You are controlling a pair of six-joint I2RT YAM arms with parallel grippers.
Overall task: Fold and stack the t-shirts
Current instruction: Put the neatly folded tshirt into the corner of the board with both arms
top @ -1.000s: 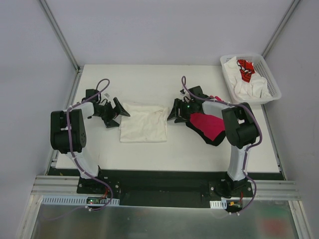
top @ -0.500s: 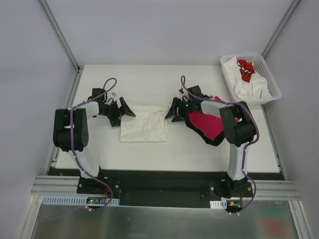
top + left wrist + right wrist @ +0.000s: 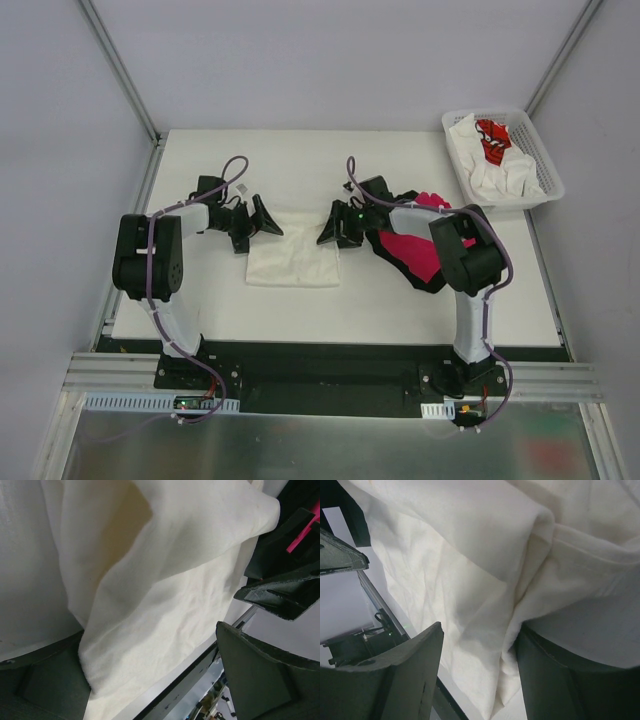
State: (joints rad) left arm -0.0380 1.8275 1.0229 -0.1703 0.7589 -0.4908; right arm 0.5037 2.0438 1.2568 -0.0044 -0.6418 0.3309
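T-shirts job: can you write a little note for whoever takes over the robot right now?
Left gripper: open, jaws around the far-left corner of the cream t-shirt.
Right gripper: open, jaws around its far-right corner with a fold of cloth between them; no firm pinch visible.
The cream t-shirt lies as a rough rectangle between the grippers. The pink t-shirt lies crumpled just right of the right gripper, on black cloth. White t-shirts and a red-print t-shirt sit in the basket.
Done: nothing stacked yet.
Left: finish this fold, then fold and stack the others.
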